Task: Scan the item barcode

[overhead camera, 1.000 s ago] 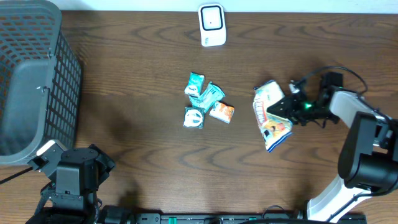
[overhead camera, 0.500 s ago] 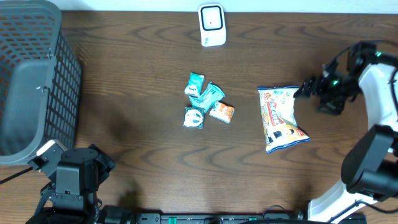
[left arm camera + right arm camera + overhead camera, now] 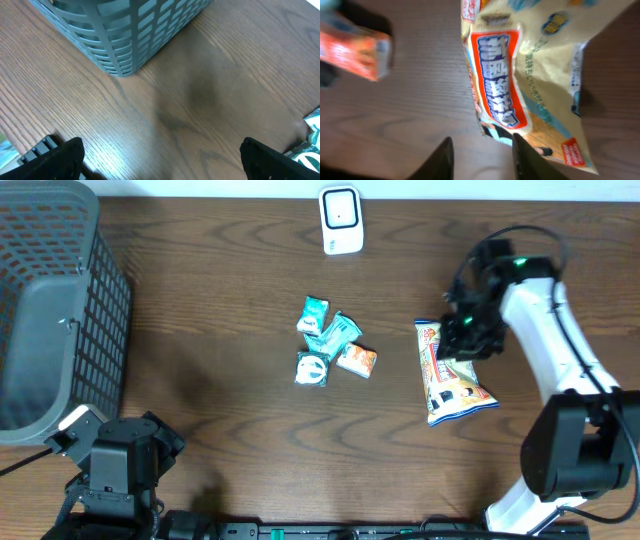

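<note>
Found snack bag (image 3: pixel 452 385) lying flat, printed face up, on table (image 3: pixel 220 400), right of small packets (image 3: pixel 330 345) and well apart from scanner (image 3: pixel 340 222) at far edge. Noted right gripper (image 3: pixel 465 330) poised over bag's far end, fingers (image 3: pixel 442 160) part open well above it. Judged this as setup for lifting bag to find barcode, probably underneath. Saw left gripper (image 3: pixel 161 147) spread wide, empty, parked near basket (image 3: pixel 125 35), out of the way.
</note>
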Available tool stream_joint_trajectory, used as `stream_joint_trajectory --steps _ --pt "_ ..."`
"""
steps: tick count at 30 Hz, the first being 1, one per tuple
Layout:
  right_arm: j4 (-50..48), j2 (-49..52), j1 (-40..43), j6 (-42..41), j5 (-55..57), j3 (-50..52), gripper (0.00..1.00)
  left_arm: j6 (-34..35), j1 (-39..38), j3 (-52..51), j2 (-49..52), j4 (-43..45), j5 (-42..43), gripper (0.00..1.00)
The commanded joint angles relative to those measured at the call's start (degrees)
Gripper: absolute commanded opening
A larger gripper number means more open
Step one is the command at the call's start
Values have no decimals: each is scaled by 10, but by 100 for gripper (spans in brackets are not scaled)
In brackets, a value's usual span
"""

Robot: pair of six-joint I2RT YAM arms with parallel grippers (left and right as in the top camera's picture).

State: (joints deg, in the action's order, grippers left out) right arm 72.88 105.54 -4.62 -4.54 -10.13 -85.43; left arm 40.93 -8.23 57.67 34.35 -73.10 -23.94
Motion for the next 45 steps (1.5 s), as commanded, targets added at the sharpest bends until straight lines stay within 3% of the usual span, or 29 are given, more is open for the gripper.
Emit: stream_joint_trajectory --steps 1,7,32,43,45 --pt "-27 -2 -29 -63 64 37 37 8 4 0 -1 -2 -10 98" --pt "-38 -2 -42 -68 82 42 49 8 4 0 -1 -2 -10 98" --pt "-63 -2 -38 -31 130 42 60 8 4 0 -1 -2 -10 98" --pt "-76 -2 -21 -31 171 47 58 8 4 0 -1 -2 -10 98" --pt "-77 -2 -21 -31 167 52 42 7 4 0 -1 -2 -10 98"
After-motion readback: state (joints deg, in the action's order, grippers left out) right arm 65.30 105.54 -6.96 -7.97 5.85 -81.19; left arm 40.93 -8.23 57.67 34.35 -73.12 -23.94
